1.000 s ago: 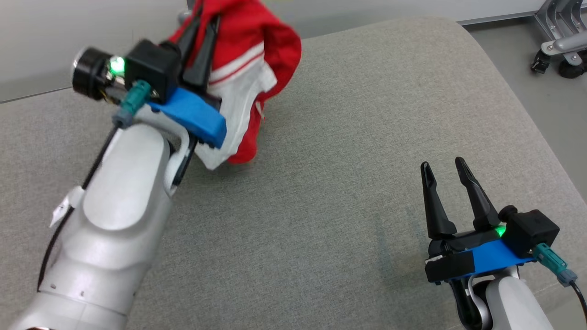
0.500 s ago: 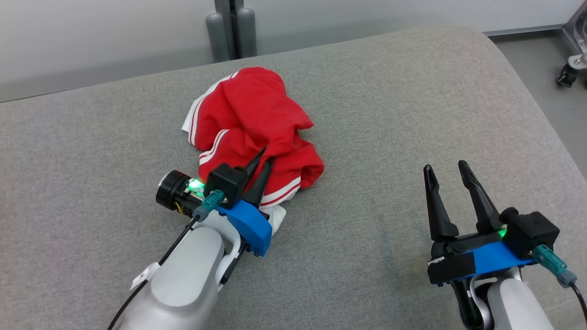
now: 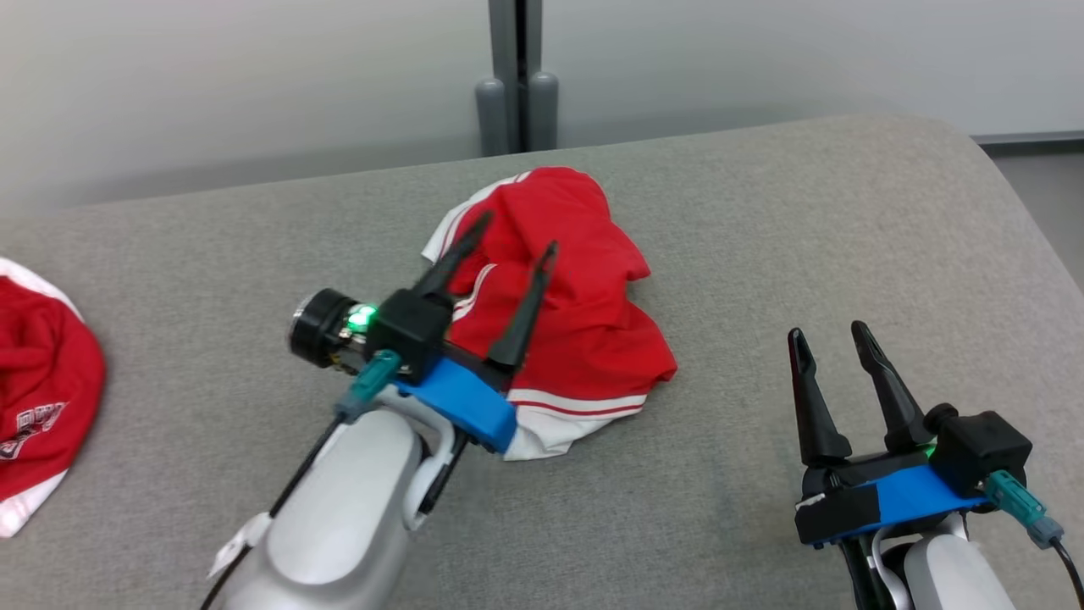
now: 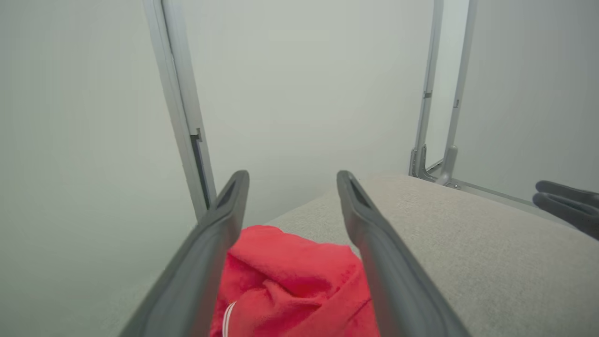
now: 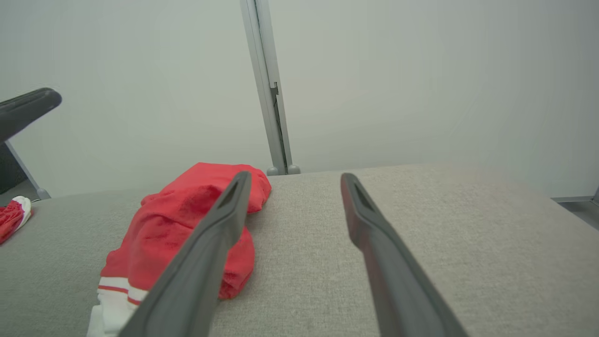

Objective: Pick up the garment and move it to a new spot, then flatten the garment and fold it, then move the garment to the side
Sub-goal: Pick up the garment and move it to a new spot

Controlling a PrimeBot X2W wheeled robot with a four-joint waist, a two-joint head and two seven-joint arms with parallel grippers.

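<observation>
While its two dark fingers stand wide apart, the left end effector (image 3: 517,233) hangs over the garment (image 3: 593,296) and holds nothing. In the left wrist view the same end effector (image 4: 292,175) shows the red cloth (image 4: 290,271) low between the two fingers, not pinched by them. Whether a fingertip touches the cloth, I cannot tell.

The garment is red with white stripes and a white hem. It lies crumpled in one heap on the counter (image 3: 762,237), near the far edge and about in the middle of the head view. Its white hem points toward the robot, beside the blue part of the left wrist.

The right end effector (image 3: 827,332) is also spread wide and empty. It is low at the right of the head view, above the bare grey fabric of the counter and well apart from the garment. In the right wrist view its fingers (image 5: 295,176) point along the counter, and the garment (image 5: 187,210) lies to their left.

At the far left edge of the counter lies a second red cloth (image 3: 34,381) with white trim, well apart from the garment. Behind the counter is a pale wall (image 3: 254,85) with a grey post (image 3: 512,76).
</observation>
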